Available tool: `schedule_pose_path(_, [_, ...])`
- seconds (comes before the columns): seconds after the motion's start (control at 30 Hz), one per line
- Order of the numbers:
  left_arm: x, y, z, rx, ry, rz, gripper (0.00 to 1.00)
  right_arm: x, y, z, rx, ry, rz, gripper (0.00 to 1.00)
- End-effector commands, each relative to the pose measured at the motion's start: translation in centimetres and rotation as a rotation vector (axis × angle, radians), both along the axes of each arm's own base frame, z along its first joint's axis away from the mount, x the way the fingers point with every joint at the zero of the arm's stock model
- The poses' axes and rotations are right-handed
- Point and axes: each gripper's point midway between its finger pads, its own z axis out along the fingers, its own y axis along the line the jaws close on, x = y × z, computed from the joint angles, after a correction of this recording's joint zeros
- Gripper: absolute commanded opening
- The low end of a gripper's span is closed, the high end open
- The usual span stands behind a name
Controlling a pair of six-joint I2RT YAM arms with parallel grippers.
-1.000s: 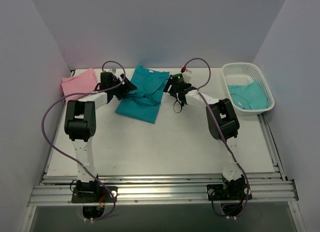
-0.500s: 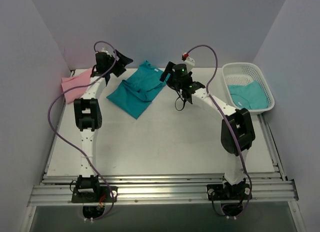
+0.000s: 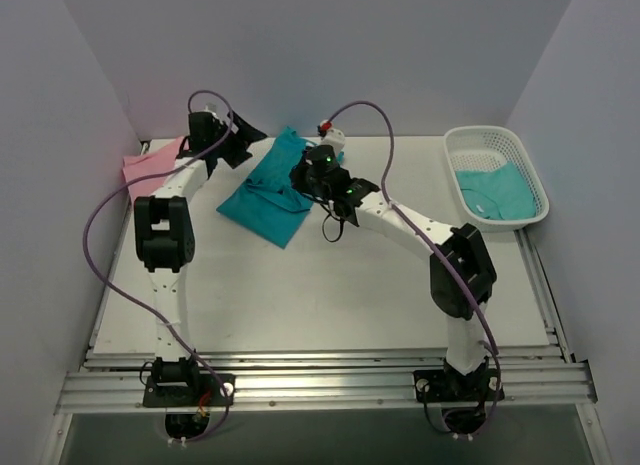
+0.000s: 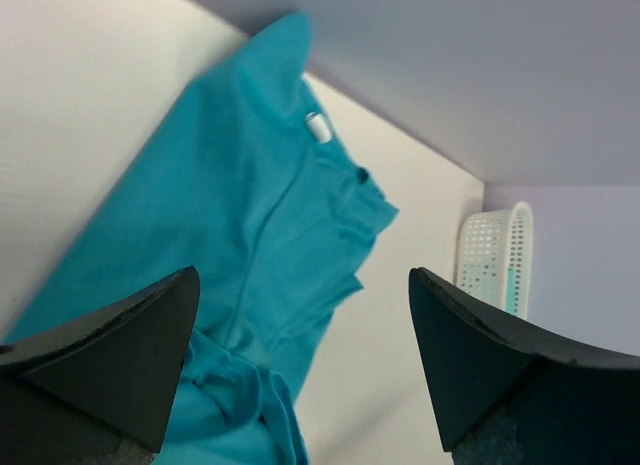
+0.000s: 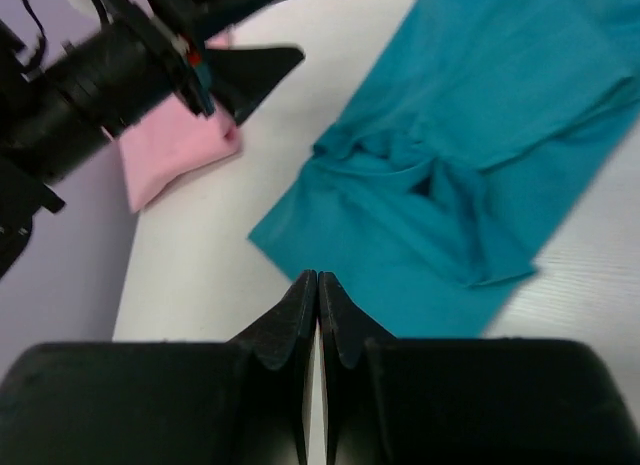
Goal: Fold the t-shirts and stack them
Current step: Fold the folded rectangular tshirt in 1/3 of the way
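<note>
A crumpled, partly folded teal t-shirt (image 3: 262, 193) lies slantwise on the table at the back middle. It shows in the left wrist view (image 4: 255, 235) and in the right wrist view (image 5: 460, 165). A pink t-shirt (image 3: 150, 167) (image 5: 178, 150) lies at the back left corner. Another teal t-shirt (image 3: 497, 192) fills the basket. My left gripper (image 3: 245, 143) (image 4: 300, 285) hangs open above the shirt's far left end, holding nothing. My right gripper (image 3: 300, 177) (image 5: 317, 278) is shut and empty, over the shirt's right side.
A white mesh basket (image 3: 475, 143) (image 4: 488, 247) stands at the back right. Walls close in the table on the left, back and right. Purple cables loop off both arms above the table.
My right gripper has shut and swung left over the teal shirt. My left gripper has lifted off the shirt toward the back wall, open. The shirt now lies turned and shifted left.
</note>
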Motion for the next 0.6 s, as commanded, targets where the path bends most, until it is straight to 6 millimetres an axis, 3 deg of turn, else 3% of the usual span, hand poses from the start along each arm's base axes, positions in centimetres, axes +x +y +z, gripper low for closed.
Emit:
schedule_pose_path(0.0, [-0.5, 4.3, 12.6, 0.053, -0.306, 0.053, 0.94, -0.8, 4.9, 1.2, 0.064, -0.020, 0.102, 0.00])
schedule_pose_path(0.07, [-1.2, 4.7, 12.8, 0.080, -0.312, 0.058, 0.94, -1.1, 6.5, -0.6, 0.057, 0.006, 0.120, 0.00])
schedule_pose_path(0.1, [-1.4, 6.6, 13.0, 0.086, -0.314, 0.086, 0.94, -1.2, 7.0, -0.6, 0.063, 0.007, 0.127, 0.00])
schedule_pose_path(0.2, [-2.0, 7.8, 12.8, 0.072, -0.306, 0.091, 0.94, -1.9, 8.5, -3.1, 0.059, 0.047, 0.150, 0.00])
schedule_pose_path(0.37, [-3.0, 8.3, 12.5, 0.055, -0.319, 0.091, 0.94, -2.4, 9.3, -8.0, 0.032, 0.112, 0.157, 0.00])
schedule_pose_path(0.53, [-4.2, 7.9, 12.3, 0.045, -0.336, 0.078, 0.94, -1.1, 9.3, -11.8, 0.001, 0.156, 0.145, 0.00])
schedule_pose_path(0.57, [-4.4, 7.9, 12.7, 0.046, -0.349, 0.078, 0.94, -0.6, 9.5, -11.7, 0.005, 0.151, 0.149, 0.00])
